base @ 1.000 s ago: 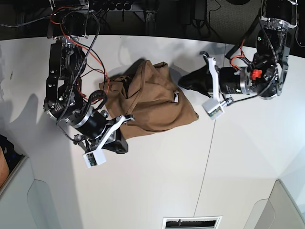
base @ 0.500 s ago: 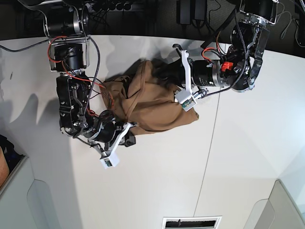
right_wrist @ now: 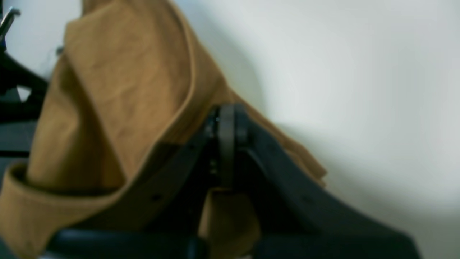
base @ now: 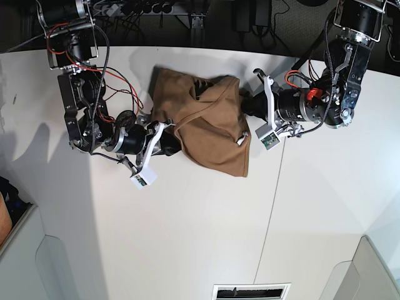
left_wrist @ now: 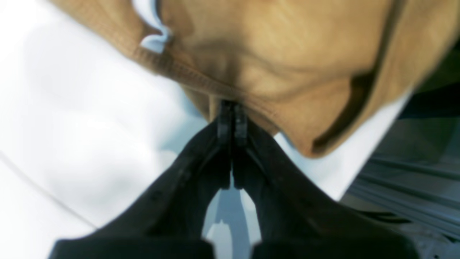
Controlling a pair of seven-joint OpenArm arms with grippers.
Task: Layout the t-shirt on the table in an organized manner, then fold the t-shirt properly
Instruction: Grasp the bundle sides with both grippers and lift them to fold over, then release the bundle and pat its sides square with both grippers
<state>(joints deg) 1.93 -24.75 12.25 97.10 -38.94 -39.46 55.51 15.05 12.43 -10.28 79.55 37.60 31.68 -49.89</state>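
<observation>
Base view: shirt point(base: 209, 128) limp, light, bunched. Left gripper point(left_wrist: 231, 120) pinching ribbed neckline; right gripper point(right_wrist: 226, 124) clamped on hem, 9 o'clock.

A crumpled tan soft-fabric t-shirt point(base: 209, 125) lies bunched on the large flat white worktop point(base: 187, 237), toward its far edge in the base view. The right gripper point(right_wrist: 226, 122) sits at the shirt's left edge in that view, the left gripper point(left_wrist: 231, 118) at its right edge. A thin dark seam line point(base: 270, 206) crosses the worktop just right of the shirt.
</observation>
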